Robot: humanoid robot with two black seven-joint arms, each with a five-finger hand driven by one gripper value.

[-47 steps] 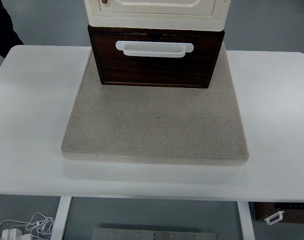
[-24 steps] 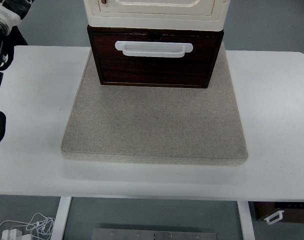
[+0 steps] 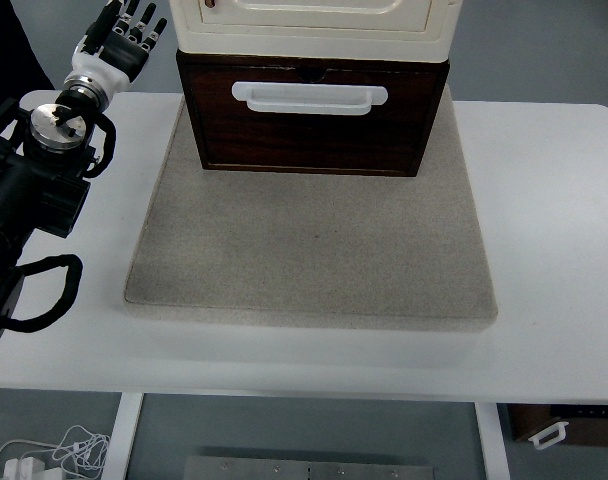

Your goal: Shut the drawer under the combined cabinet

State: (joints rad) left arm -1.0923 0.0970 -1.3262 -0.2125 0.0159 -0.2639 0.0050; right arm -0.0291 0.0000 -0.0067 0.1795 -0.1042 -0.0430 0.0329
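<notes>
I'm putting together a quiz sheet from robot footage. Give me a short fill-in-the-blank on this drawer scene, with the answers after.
1. The brown drawer has a handle coloured ____.
2. The cabinet stands on a grey mat, which lies on a ____ table.
3. The only robot hand in view is the ____ hand.
4. That hand's fingers are spread and hold ____.

Missing words: white; white; left; nothing
</notes>
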